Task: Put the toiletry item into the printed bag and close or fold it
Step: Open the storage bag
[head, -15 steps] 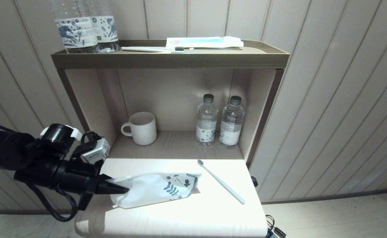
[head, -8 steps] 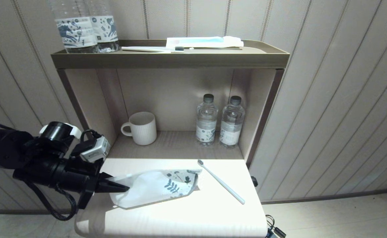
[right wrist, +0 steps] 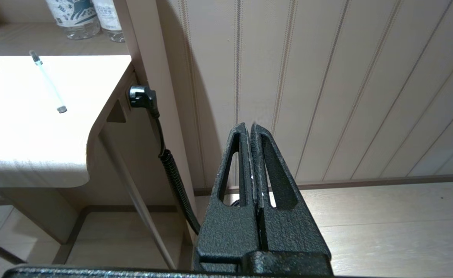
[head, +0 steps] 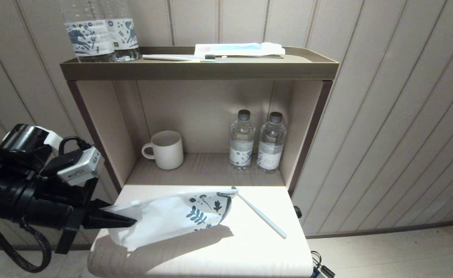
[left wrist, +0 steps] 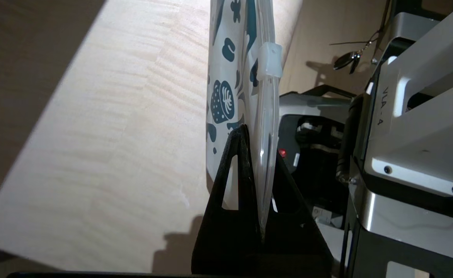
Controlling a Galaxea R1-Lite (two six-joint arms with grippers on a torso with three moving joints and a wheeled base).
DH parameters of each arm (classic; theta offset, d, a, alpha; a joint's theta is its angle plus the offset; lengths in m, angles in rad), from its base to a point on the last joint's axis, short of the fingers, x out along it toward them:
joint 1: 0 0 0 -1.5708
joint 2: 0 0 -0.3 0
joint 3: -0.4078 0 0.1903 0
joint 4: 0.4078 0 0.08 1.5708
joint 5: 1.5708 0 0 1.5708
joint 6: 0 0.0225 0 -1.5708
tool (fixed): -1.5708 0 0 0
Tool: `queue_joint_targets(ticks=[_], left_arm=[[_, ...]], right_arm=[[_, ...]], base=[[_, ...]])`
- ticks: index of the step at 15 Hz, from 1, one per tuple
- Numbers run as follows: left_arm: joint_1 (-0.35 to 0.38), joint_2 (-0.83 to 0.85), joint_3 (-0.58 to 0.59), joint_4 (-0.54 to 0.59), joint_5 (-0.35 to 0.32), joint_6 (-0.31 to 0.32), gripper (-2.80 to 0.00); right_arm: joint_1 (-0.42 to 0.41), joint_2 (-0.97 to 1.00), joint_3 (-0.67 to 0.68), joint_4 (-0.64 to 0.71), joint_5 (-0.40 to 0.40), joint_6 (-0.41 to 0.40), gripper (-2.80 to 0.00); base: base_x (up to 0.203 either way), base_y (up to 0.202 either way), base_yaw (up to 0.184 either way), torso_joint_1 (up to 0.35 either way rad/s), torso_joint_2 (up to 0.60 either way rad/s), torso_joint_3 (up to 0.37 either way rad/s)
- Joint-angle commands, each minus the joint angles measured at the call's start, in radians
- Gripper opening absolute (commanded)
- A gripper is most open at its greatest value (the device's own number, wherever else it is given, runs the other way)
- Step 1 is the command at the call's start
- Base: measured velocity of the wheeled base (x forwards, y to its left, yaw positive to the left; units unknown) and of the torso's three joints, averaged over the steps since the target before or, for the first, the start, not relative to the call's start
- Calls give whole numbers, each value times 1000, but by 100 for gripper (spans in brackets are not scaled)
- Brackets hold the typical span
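My left gripper (head: 131,221) is shut on the strip-seal end of the printed bag (head: 172,220), a white pouch with dark teal leaves, and holds it lifted off the table's left side with its printed end reaching toward the middle. In the left wrist view the seal strip (left wrist: 267,127) runs between my closed fingers at the left gripper (left wrist: 259,133). The pale toothbrush (head: 259,212) lies diagonally on the table, right of the bag, its head near the bag's far corner. My right gripper (right wrist: 249,127) hangs shut and empty below and right of the table, out of the head view.
A light wooden table (head: 249,251) stands before an open shelf holding a white mug (head: 166,150) and two water bottles (head: 257,141). The top tray (head: 195,67) carries two larger bottles, a dark-bristled toothbrush (head: 180,57) and a white-and-blue packet (head: 238,49). A black cable (right wrist: 170,170) hangs beside the table.
My left gripper has risen and pulled back to the left with the bag, lifting the pouch off the table. The toothbrush has stayed in place.
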Motion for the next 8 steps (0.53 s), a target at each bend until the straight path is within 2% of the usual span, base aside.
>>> queue_joint_targets(ticks=[1,4,6,8], left_arm=[[-1,-90,-19,26,17,-5,-280],[-18,-143,-36,49,70,-47,-280],[-19,-150,-62,68,73,-72,-280],[-19,-146,-106,158,67,-84,-280]], right_arm=[[0,10,-62,16,16,7,-280],[-1,65,-388,179,77,24,-280],[0,217,-587,234,103,47,-280],[1,372,-747,259,116,85,-280]], base=[[0,0,0,0,0,0],[0,0,0,0,0,0],[0,0,0,0,0,0],[0,0,0,0,0,0]])
